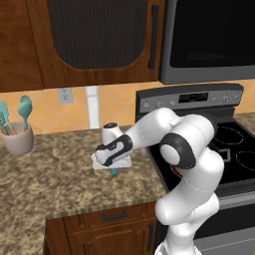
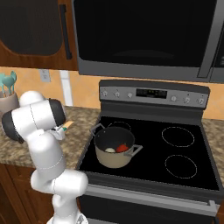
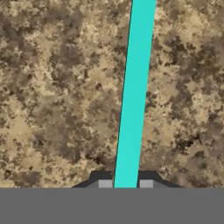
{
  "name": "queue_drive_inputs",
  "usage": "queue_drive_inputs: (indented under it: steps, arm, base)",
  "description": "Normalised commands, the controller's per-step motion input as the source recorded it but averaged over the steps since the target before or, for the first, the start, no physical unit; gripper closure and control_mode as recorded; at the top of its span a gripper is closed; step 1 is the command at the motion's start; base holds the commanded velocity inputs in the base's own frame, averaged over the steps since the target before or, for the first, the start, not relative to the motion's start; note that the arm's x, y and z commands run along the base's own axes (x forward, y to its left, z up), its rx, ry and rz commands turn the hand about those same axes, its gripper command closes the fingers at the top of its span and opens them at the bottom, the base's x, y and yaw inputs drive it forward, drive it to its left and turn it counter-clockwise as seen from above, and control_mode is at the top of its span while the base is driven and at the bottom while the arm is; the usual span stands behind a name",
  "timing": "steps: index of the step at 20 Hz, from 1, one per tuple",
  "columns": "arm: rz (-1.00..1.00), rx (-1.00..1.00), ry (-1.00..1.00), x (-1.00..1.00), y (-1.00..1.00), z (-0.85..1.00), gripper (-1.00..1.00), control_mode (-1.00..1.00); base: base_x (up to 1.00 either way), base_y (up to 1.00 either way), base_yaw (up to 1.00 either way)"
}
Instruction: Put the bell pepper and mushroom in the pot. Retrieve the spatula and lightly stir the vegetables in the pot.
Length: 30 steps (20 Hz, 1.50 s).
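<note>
Speckled stone counter (image 3: 52, 87), matt teal spatula (image 3: 133, 96)

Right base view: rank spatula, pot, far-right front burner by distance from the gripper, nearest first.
1. Spatula: at the gripper itself, teal handle between the jaws, on the counter left of the stove.
2. Pot: front-left burner, right of the arm.
3. Front-right burner: right side of the cooktop, beyond the pot.

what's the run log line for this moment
stage: grasping spatula | gripper: shut on spatula handle, low over counter | pot on stove: pepper and mushroom inside | stir: not yet done
</note>
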Motion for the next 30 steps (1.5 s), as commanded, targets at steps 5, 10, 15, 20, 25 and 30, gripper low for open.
queue_drive_inputs:
  steps: [5, 10, 15, 20, 25, 30]
  arm:
    - [0.00, 0.00, 0.04, -0.22, 0.00, -0.53, 1.00, -1.00]
    - [0.00, -0.02, -0.02, -0.43, 0.00, -1.00, 1.00, -1.00]
    - [-0.01, 0.00, 0.00, -0.39, -0.01, -0.37, 1.00, -1.00]
    - [-0.04, 0.00, -0.13, -0.83, 0.00, 0.85, 1.00, -1.00]
    - [-0.06, 0.07, -0.10, -0.86, 0.00, 1.00, 1.00, -1.00]
    - [-0.07, 0.21, 0.04, -0.56, -0.10, 1.00, 1.00, -1.00]
  base:
    - [0.00, 0.00, 0.00]
    - [0.00, 0.00, 0.00]
    - [0.00, 0.00, 0.00]
    - [0.00, 0.00, 0.00]
    - [0.00, 0.00, 0.00]
    - [0.00, 0.00, 0.00]
